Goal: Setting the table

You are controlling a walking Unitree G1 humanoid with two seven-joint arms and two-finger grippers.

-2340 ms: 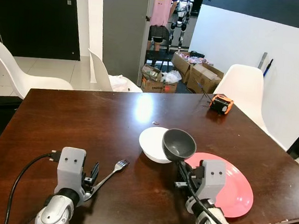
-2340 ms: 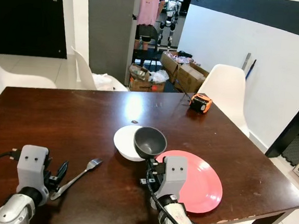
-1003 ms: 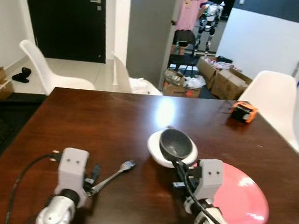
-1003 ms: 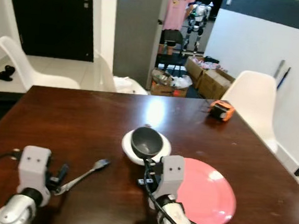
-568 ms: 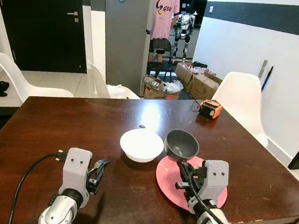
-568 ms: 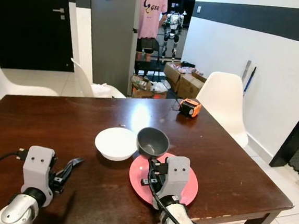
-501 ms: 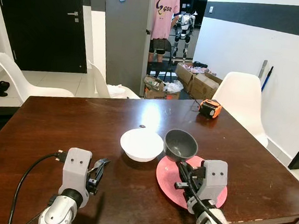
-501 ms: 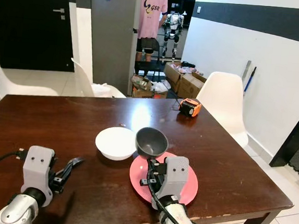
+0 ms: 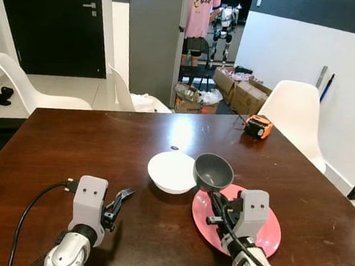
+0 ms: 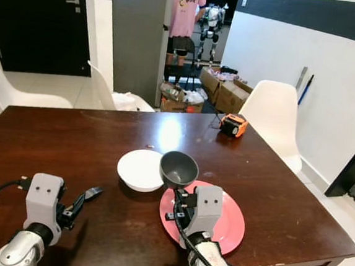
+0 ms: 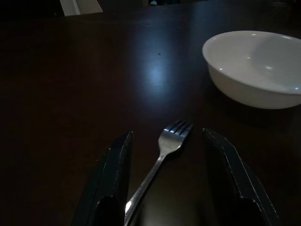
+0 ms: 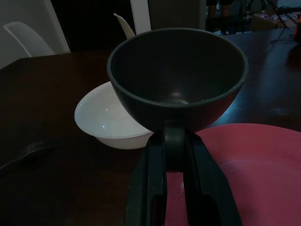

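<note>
Setting partly done: red plate (image 9: 262, 231) laid near front right edge of tabletop (image 9: 71, 142), white bowl (image 9: 171, 171) just beside it toward centre

Right gripper (image 12: 165, 141) jaws clamped on handle of grey bowl (image 9: 213, 171), held aloft over plate's inner edge; not yet set down

Left gripper (image 11: 165, 169) jaws spread, fork (image 11: 162, 150) lying between them on tabletop, tines toward white bowl; likely still needs placing beside plate

Versus half second back: view shifted slightly; grey bowl stays aloft, fork stays between open left jaws

Grey bowl (image 9: 213, 171), white bowl (image 9: 171, 171), pink plate (image 9: 271, 233)
</note>
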